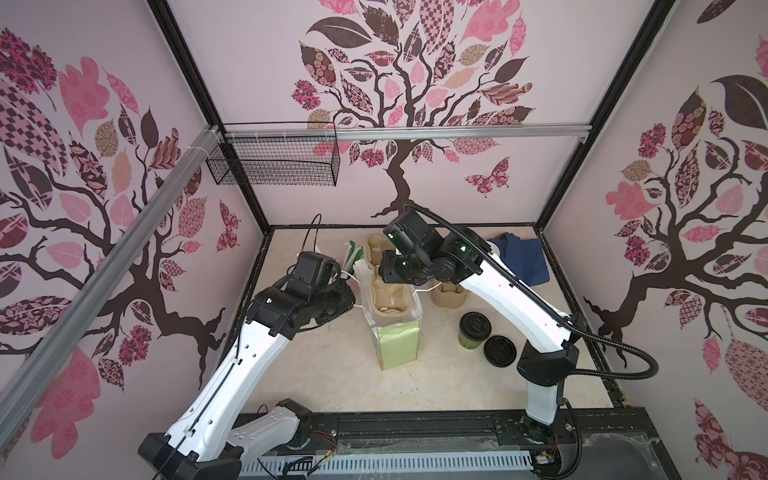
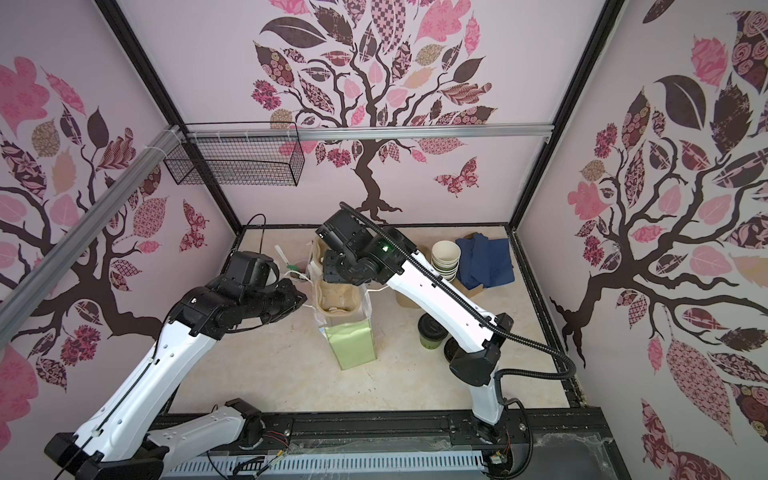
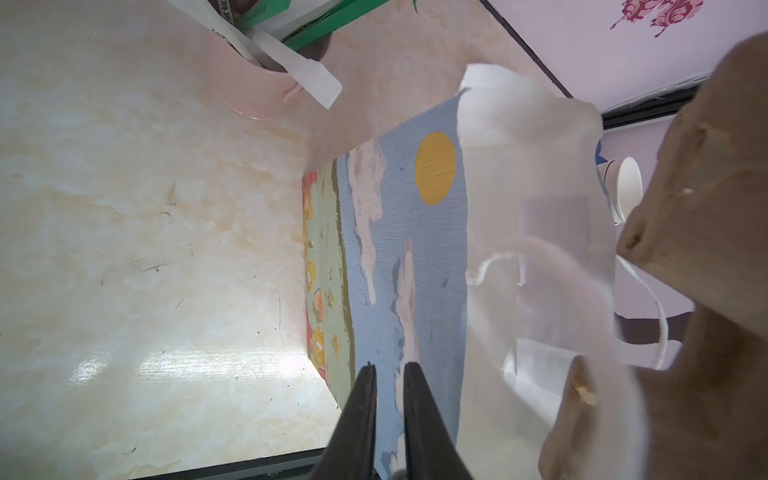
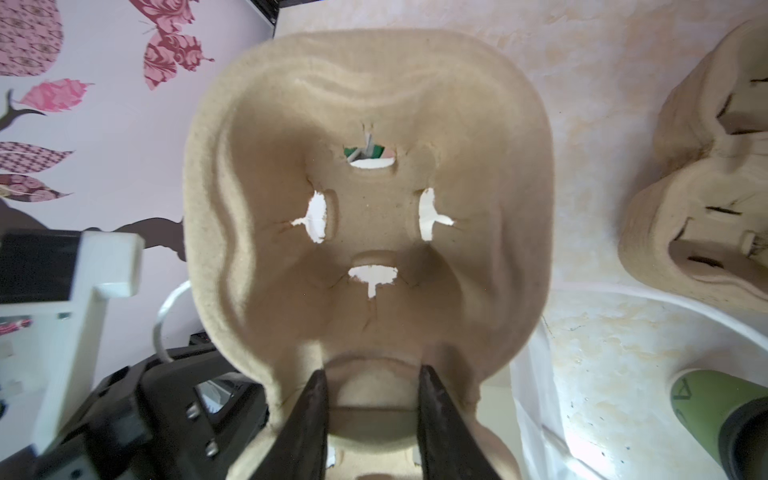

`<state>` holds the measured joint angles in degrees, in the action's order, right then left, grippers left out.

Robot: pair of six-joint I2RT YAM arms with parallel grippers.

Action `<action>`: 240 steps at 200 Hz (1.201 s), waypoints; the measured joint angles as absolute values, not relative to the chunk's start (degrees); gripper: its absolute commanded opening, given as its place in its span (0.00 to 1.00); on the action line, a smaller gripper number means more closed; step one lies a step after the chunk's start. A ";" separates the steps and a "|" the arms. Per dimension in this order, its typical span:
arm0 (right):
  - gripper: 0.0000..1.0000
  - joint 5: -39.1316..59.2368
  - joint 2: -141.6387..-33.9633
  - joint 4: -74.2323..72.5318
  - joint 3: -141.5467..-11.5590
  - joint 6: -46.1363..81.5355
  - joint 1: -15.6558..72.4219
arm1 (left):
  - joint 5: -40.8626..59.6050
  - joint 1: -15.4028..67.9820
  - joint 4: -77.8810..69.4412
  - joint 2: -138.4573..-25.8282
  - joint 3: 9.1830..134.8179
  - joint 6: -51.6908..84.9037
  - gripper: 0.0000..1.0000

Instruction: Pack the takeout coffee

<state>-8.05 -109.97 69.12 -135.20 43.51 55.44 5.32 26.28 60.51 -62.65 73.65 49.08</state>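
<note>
The left pincer (image 3: 389, 366) is at the left side of the paper bag (image 1: 395, 345). Its fingers are almost together, with a thin gap and nothing seen between them. The right pincer (image 4: 372, 370) is clamped on the pulp cup carrier (image 4: 365, 216), whose lower part sits in the bag's mouth. The takeout coffee (image 1: 473, 330) stands upright on the worktop (image 1: 332, 374), right of the bag and apart from it, with a loose black lid (image 1: 500, 351) just beside it.

Your takeout coffee (image 1: 475, 332) is a small green paper cup, closed with a round black plastic lid. In both top views you'll find it standing upright and free on the worktop (image 1: 332, 374), right of the middle, roughly midway between back and front edges.
</note>
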 measured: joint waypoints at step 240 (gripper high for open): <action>0.29 -15.20 -116.01 72.86 -144.68 40.05 58.61 | 5.37 26.28 60.12 -63.26 73.65 49.01 0.17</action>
